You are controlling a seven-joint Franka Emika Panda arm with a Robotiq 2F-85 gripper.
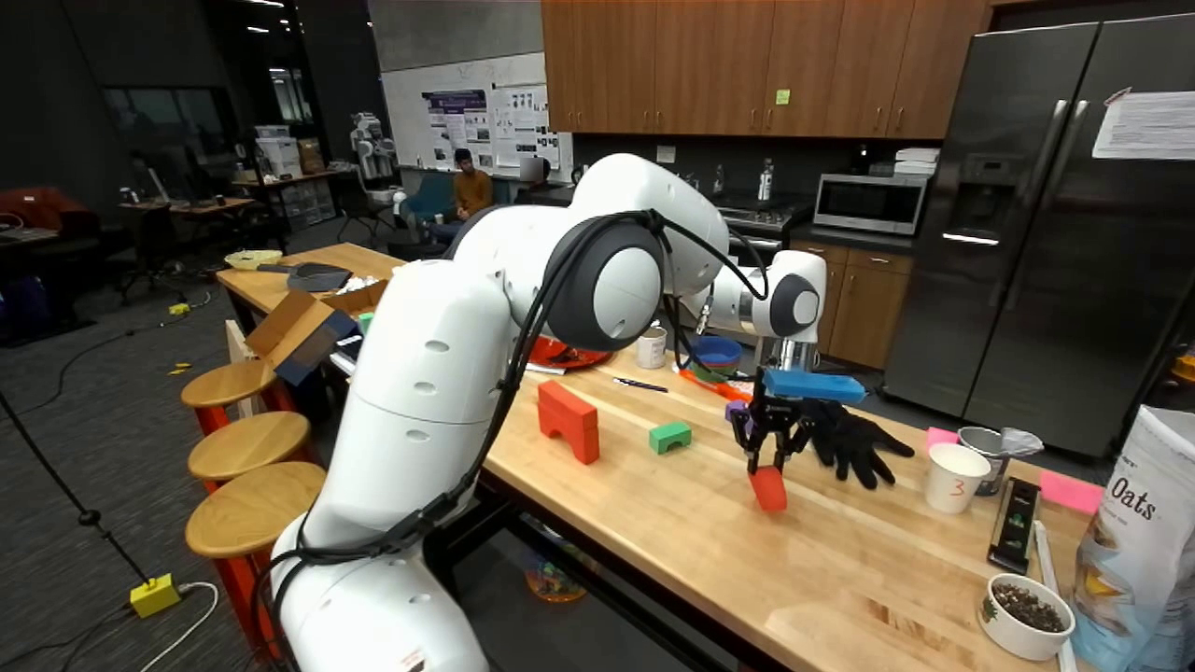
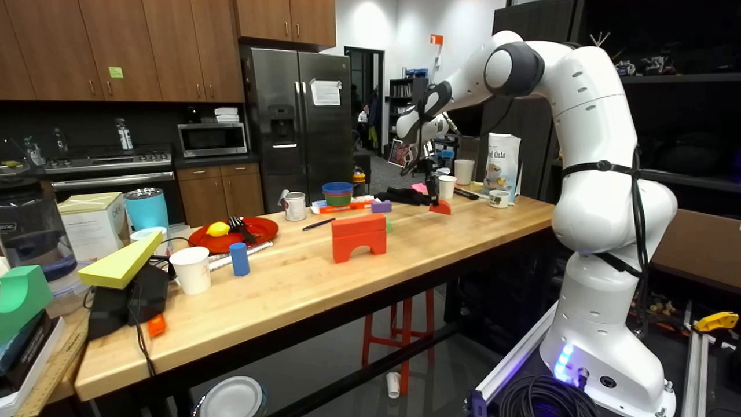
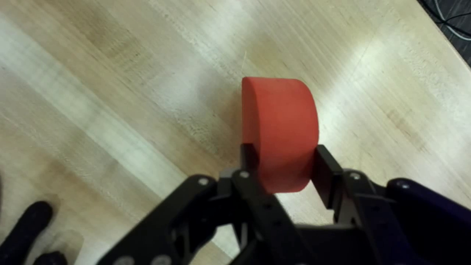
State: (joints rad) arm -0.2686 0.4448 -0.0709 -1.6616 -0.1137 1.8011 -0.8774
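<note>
Gripper (image 3: 285, 162) is grasping red half-round block (image 3: 285, 121), seemingly hovering over tabletop (image 3: 147, 121); holding step is apparently running, next move probably calling for steady, level lifting.

In an exterior view, your gripper (image 1: 766, 466) has the block (image 1: 769, 491) in its jaws. On the table (image 1: 868, 560), right of it, you find the glove (image 1: 848, 442), the cup (image 1: 954, 481), then the bowl (image 1: 1019, 639); left, the small arch (image 1: 672, 432), then the large arch (image 1: 586, 446) beneath a slab (image 1: 564, 403).
</note>
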